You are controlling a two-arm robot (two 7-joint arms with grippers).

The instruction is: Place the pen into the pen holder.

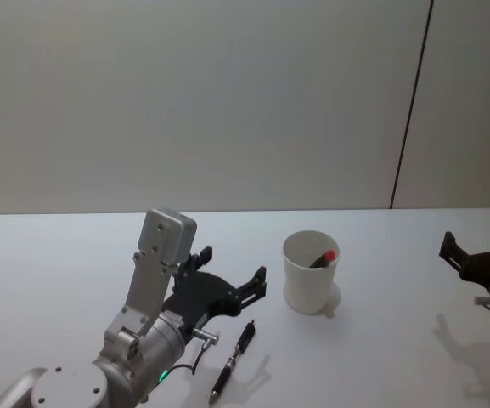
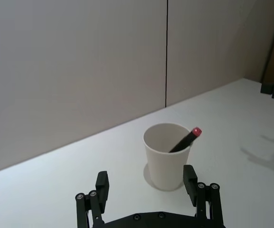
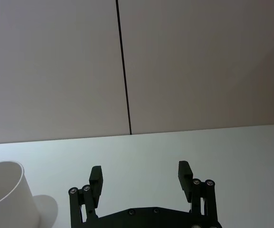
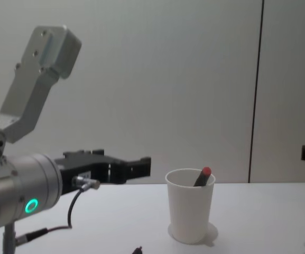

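The pen holder is a white paper cup standing upright mid-table, also in the left wrist view and chest view. A dark pen with a red end leans inside it. A second black pen lies flat on the table in front of and left of the cup. My left gripper hovers open with nothing in it, left of the cup and just behind the lying pen, its fingers pointing at the cup. My right gripper is open and holds nothing at the far right.
The white table runs back to a plain wall with a dark vertical seam. The cup's edge shows in the right wrist view. Bare table lies between the cup and my right gripper.
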